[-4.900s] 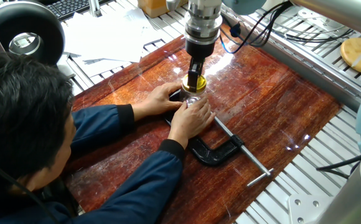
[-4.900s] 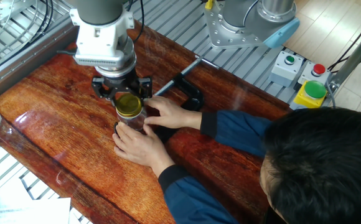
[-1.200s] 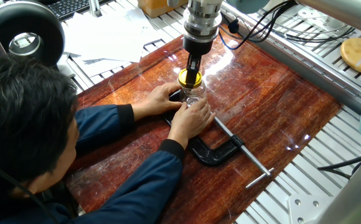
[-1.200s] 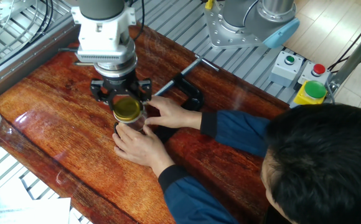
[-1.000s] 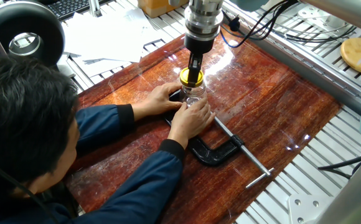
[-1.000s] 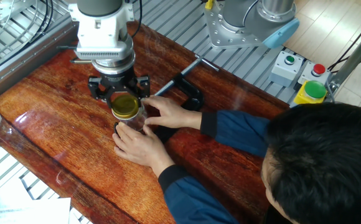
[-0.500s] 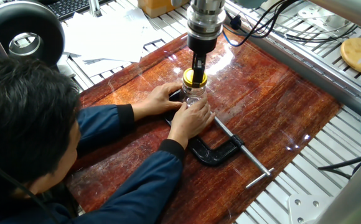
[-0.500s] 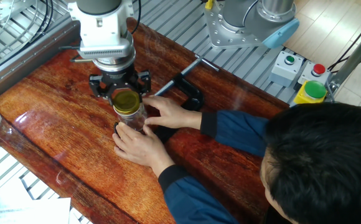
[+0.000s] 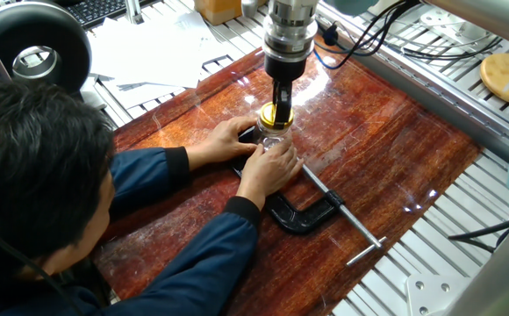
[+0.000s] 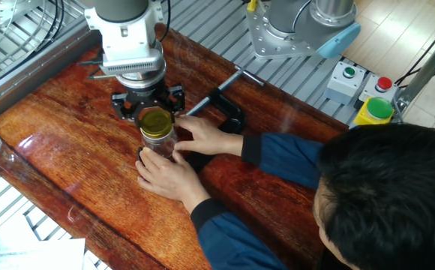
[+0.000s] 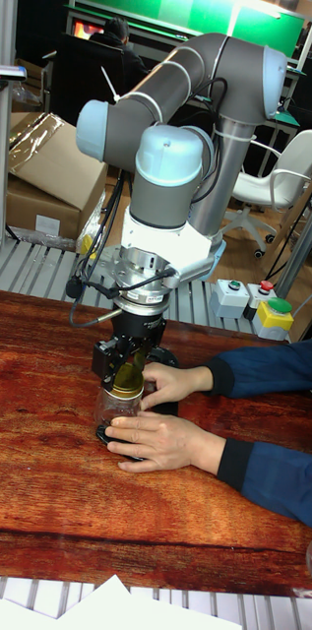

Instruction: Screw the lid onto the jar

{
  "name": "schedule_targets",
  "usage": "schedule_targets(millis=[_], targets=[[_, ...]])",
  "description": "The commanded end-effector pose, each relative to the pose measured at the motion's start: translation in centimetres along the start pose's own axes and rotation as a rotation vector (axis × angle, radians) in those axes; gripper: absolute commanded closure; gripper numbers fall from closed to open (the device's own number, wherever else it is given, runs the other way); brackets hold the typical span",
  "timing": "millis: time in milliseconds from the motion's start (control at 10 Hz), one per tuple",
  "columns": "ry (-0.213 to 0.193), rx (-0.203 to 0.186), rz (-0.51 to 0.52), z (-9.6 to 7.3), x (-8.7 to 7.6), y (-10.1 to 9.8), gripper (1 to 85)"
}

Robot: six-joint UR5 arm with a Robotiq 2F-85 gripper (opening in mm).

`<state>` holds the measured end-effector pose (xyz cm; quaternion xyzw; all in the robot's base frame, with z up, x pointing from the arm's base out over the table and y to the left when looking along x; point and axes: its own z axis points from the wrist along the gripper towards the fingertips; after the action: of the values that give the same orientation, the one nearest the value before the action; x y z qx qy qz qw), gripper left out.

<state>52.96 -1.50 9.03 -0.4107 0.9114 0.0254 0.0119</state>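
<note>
The yellow lid (image 9: 275,116) sits on the mouth of the clear glass jar (image 9: 273,139), which stands upright on the wooden board. A person's two hands (image 9: 268,167) wrap the jar's body and hold it. My gripper (image 9: 278,109) comes straight down from above, shut on the lid, with a finger on either side. From the other side the lid (image 10: 156,121) shows between the black fingers (image 10: 124,106), with the jar (image 10: 159,144) just under it. In the tall view the gripper (image 11: 126,372) stands over the lid (image 11: 127,388) and jar (image 11: 114,409).
A black C-clamp (image 9: 309,211) lies on the board (image 9: 395,167) just right of the hands. A tan wooden disc (image 9: 505,75) rests on the rail at far right. The person's head and arms fill the near left. A button box (image 10: 373,111) stands behind the board.
My gripper has turned about its vertical axis with the lid in it and shifted slightly. The hands stay on the jar.
</note>
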Motion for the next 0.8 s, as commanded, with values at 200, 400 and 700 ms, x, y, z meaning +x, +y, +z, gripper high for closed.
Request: schedule_targets(millis=[200,400,700], targets=[[-0.016,0.005,-0.03,-0.08,-0.35,-0.49,30.3],[-0.019,0.014,-0.036,0.15,-0.76,-0.81,30.3],[-0.025,0.017,-0.016,0.85,-0.93,-0.12,30.3]])
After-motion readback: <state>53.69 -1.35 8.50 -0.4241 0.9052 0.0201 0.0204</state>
